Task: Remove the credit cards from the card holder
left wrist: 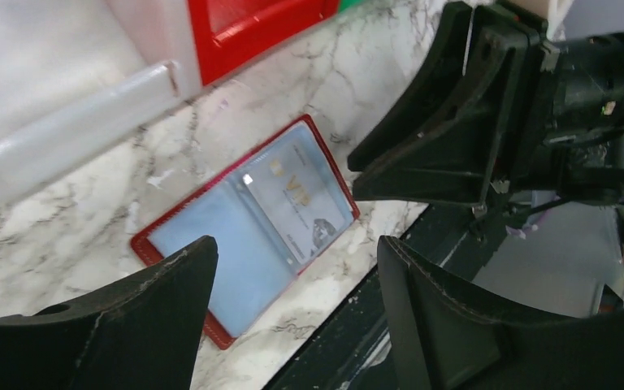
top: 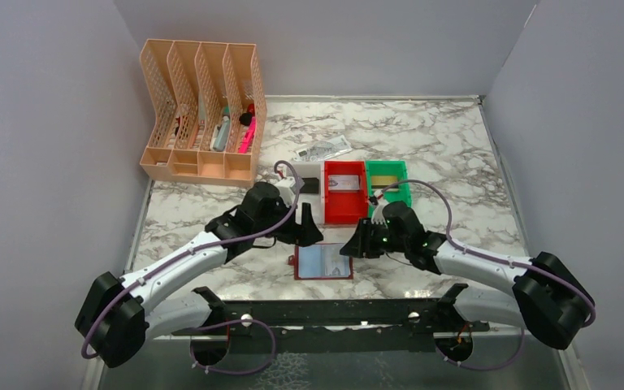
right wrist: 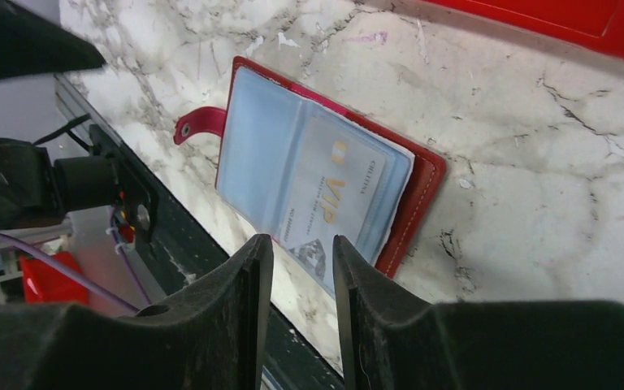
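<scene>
**Coach:** You had the card holder [top: 322, 262] lying open and flat on the marble table [right wrist: 536, 203], just in front of the red bin [top: 346, 216] and close to the near edge. Its snap tab [right wrist: 199, 124] stuck out on the left. A pale VIP card [right wrist: 333, 191] sat inside the clear sleeve [left wrist: 211, 244] of the right-hand page.

**Spotter:** Your left gripper [left wrist: 292, 248] hung above the holder with its fingers spread wide and nothing between them. Your right gripper [right wrist: 301, 241] hovered at the card's near end, jaws narrowed to a slot. As far as the wrist view showed, it was empty too.

**Coach:** The step, I judged, was drawing that card out. You needed the left fingers down on the empty page first. Otherwise the whole holder would have dragged along with the pull.

**Spotter:** Agreed. You also needed the right jaws low and level with the card, closing on plastic card alone and not on the sleeve film.

**Coach:** I could not tell which side the sleeve opened on. You should have checked that, then pulled straight along the opening, slowly.

**Spotter:** You had little room by the table edge, too. A sideways tug could have slid the holder off.
</scene>
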`<state>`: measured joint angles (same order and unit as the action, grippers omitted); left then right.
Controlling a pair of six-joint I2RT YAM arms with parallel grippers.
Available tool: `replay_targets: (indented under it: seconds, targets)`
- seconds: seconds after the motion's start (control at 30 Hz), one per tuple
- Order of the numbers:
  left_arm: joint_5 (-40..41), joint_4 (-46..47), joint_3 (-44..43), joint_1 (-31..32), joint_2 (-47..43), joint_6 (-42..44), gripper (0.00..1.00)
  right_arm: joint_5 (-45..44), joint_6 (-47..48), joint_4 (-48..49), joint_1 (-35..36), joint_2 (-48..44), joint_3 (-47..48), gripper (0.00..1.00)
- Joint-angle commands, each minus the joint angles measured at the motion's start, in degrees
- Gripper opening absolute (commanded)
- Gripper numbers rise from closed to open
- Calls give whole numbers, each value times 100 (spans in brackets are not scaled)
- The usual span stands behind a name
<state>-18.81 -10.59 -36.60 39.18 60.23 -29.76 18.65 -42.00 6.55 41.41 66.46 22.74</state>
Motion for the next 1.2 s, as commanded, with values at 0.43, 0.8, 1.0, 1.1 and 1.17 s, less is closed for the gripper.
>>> replay_targets:
  seconds: [0.43,0.8,1.0,1.1,1.17]
  targets:
    - [188,882,381,1064,755,-804,61,387,-657,953,-3,1098,-105,27]
    - [176,1056,287,1172,1499,-806,59,-76,-728,669,-2,1298,-226,23]
    - [349,1234,291,1186,1821,-868,56,-162,-754,486,-4,1038,-270,23]
    - [440,1309,314,1196,1961,-915,53,-251,-717,318,-2,834,-233,23]
    - [493,1314,336,1198,2030,-871,52,-306,-680,209,-3,760,-202,23]
